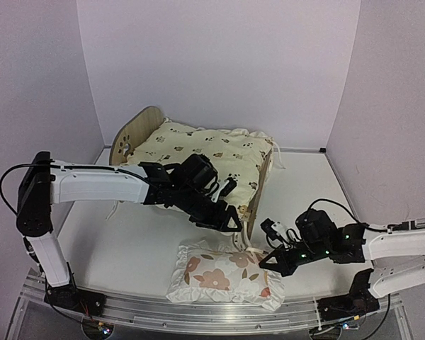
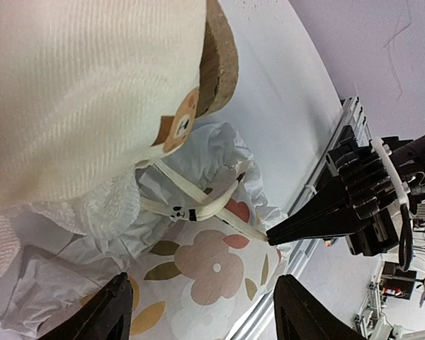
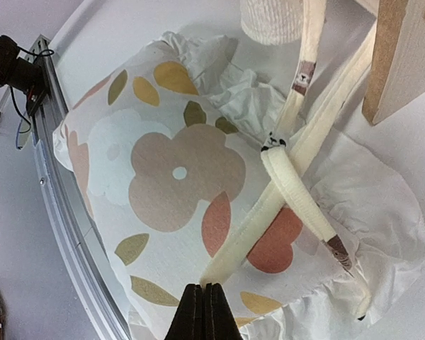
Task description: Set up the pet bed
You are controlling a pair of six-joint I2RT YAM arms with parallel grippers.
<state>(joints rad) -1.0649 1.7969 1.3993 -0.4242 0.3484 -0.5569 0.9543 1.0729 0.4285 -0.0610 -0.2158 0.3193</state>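
A light-wood pet bed point(image 1: 131, 134) stands toward the far edge of the white worktop point(image 1: 127, 241), with a cream cushion point(image 1: 205, 152) lying in it. A flowered pillow point(image 1: 223, 273) lies at the near edge. The left claw point(image 2: 202, 283) hovers above the pillow by the bed's footboard, fingers wide, holding nothing. The right claw point(image 3: 203, 287) is closed, pinching a cream tie string point(image 3: 297, 142) over the pillow.

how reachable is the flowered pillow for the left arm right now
Probably yes: the left pincer hangs open right over the flowered pillow, with only two tie strings, one pinched by the right pincer, lying across it.
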